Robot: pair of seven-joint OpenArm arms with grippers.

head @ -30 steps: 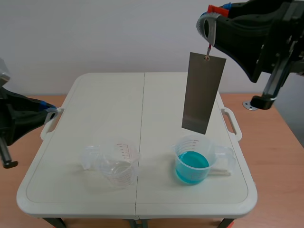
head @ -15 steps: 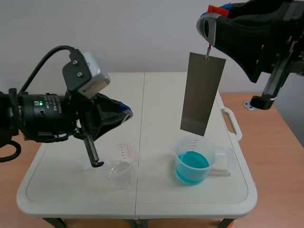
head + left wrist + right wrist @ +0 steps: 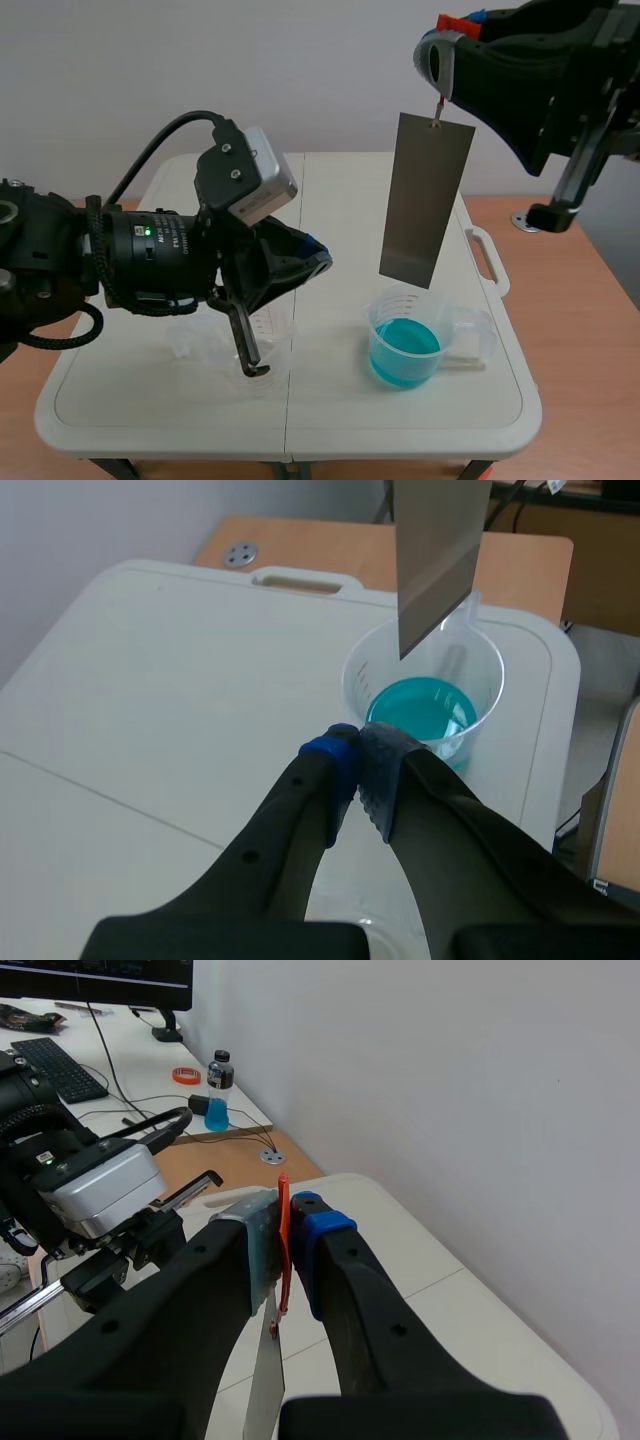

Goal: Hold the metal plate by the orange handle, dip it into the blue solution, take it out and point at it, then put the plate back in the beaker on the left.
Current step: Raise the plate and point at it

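Right pincer up high, clenched on orange handle. Metal plate dangles beneath on short link, slightly tilted, lower edge just above rim of beaker of blue solution, clear of liquid. Left arm stretched over table, left pincer squeezed shut on nothing, tips aimed toward plate and blue beaker, touching neither. Clear empty beaker on table's left half, partly hidden behind left arm. 2 beakers well apart.
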